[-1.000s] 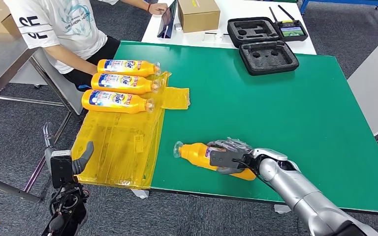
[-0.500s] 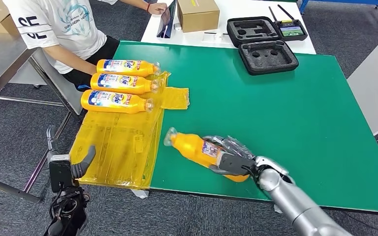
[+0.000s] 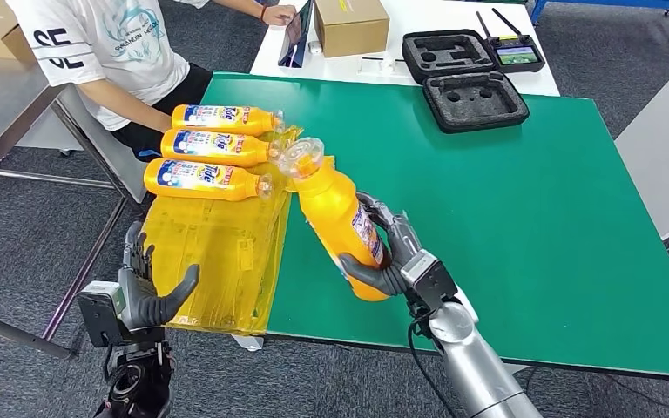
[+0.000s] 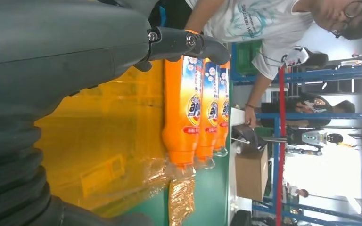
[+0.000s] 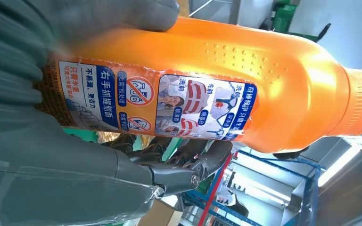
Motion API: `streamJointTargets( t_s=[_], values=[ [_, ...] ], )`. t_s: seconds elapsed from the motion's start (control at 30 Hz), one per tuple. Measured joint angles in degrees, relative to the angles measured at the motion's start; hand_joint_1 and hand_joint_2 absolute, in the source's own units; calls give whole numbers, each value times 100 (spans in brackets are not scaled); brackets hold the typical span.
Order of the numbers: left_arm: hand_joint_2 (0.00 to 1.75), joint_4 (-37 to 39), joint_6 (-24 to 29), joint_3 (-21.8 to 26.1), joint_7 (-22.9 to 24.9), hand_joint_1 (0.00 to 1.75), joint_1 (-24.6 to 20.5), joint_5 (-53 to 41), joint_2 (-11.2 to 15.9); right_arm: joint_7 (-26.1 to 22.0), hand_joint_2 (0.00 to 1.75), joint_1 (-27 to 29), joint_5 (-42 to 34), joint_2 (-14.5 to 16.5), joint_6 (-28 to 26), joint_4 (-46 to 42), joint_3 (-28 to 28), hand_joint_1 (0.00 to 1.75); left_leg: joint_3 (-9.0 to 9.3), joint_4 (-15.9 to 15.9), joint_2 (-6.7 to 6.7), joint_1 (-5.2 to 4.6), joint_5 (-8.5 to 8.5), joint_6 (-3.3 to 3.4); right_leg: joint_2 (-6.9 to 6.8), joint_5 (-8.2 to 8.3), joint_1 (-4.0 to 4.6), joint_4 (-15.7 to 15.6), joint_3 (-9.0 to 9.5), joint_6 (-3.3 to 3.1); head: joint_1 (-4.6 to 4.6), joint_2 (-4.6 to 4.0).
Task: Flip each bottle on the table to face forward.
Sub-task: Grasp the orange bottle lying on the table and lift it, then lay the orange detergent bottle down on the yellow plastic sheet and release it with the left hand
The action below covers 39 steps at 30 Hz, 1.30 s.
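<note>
My right hand (image 3: 385, 258) grips an orange bottle (image 3: 335, 216) by its lower body and holds it tilted above the green table (image 3: 505, 192), its clear cap (image 3: 301, 158) pointing up and to the far left. The right wrist view shows the bottle's back label (image 5: 155, 101) with the thumb (image 5: 122, 12) over it. Three more orange bottles (image 3: 209, 178) lie side by side on a yellow plastic sheet (image 3: 209, 252) at the table's left, front labels up, caps to the right. My left hand (image 3: 144, 292) hovers open off the table's near left corner, fingers spread.
A person in a white shirt (image 3: 104, 43) sits at the far left corner, close to the three bottles. At the back stand a cardboard box (image 3: 350, 26), an open black foam-lined case (image 3: 475, 100) and a controller (image 3: 518, 54). The three bottles (image 4: 202, 108) also appear in the left wrist view.
My right hand has lifted the bottle off the table and tipped it from lying flat to nearly upright. My left hand has risen and its fingers have spread.
</note>
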Motion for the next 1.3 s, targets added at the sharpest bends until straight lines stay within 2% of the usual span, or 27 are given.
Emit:
streamJointTargets(
  t_s=[0.17, 0.47, 0.7, 0.93, 1.3],
  values=[
    [175, -123, -184, -76, 15, 0, 20, 40, -24, -22, 175, 5, 8, 87, 1, 15, -73, 175, 0, 0, 0, 1, 0, 0, 0, 0, 1, 0, -1, 0, -1, -1],
    [175, -417, -1443, -896, 346, 0, -81, 442, -12, -102, 175, 2, 191, 470, 65, 770, -22, 175, -2, 0, 0, 1, -1, -1, 0, -1, 1, 0, -3, 0, -1, 0],
    [175, -356, -2276, -1402, 691, 0, -252, 1295, 47, -113, 175, -29, 414, 815, -15, 1205, 446, 175, -4, -1, 1, 3, -1, -2, 0, 0, 4, 1, -8, 0, -1, 0],
    [175, -9, -2444, -1662, 812, 0, -638, 1394, 68, -110, 175, -74, 656, 1093, -119, 1516, 794, 175, -5, 0, 1, 3, 0, -2, 1, 0, 2, 1, -8, 0, 0, -1],
    [175, 465, -2671, -1791, 909, 1, -964, 1638, 111, -12, 175, -139, 791, 1137, -109, 1686, 916, 175, -9, 0, 0, 2, 0, -1, 0, 0, 2, 1, -12, 0, -1, 0]
  ],
)
